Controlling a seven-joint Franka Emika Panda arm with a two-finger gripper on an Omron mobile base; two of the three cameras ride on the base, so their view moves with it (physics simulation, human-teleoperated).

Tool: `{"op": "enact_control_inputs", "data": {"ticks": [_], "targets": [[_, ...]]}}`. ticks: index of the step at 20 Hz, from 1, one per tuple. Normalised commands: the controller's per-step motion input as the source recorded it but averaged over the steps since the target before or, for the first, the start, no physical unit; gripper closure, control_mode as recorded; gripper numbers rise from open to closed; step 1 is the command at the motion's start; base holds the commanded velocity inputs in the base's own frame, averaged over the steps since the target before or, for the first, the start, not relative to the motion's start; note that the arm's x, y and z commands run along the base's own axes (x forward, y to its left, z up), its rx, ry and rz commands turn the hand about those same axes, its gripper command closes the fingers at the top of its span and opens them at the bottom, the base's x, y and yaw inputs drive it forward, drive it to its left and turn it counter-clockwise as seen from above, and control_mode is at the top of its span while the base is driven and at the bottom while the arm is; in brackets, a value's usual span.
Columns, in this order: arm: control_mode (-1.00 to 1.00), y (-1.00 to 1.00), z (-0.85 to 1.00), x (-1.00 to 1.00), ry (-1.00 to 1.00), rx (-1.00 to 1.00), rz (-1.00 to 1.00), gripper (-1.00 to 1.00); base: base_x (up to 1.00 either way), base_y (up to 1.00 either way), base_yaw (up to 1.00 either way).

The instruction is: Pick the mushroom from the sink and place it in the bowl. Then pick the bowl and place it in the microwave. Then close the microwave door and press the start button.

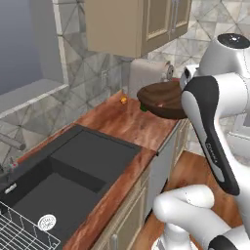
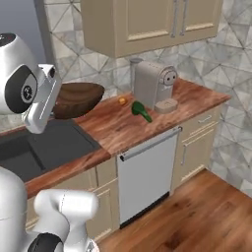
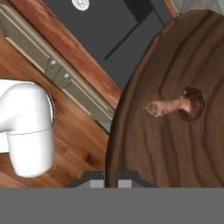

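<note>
Fingers [image 3: 112,178] clamped on bowl [image 3: 175,109] rim

free: sink [image 1: 73,171] basin open, bare worktop [image 2: 123,128] strip around it | obstacles in right base view: coffee machine [image 2: 153,84] at 1 o'clock, green vegetable [image 2: 141,111] just beside it, small orange item [image 2: 122,101] near wall | overhead: wall cabinet [image 2: 147,22] at 12 | carried bowl [image 2: 76,100] fills space above worktop edge

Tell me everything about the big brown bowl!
The bowl is wide, shallow and round, made of dark brown wood with wavy grain lines. It is lifted in the air above the counter, tilted, with the end effector shut on its rim. Inside lies a small mushroom on its side, touching the wood.
</note>
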Motion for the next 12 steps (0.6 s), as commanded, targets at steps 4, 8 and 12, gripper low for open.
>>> {"op": "enact_control_inputs", "data": {"ticks": [4,8,12], "targets": [[1.00,0.00,0.00,0.00,0.00,0.00,0.00,1.00,-0.25,-0.21,-0.73],[1.00,0.00,0.00,0.00,0.00,0.00,0.00,1.00,-0.29,-0.35,-0.69],[1.00,0.00,0.00,0.00,0.00,0.00,0.00,1.00,-0.24,-0.41,-0.65]]}}
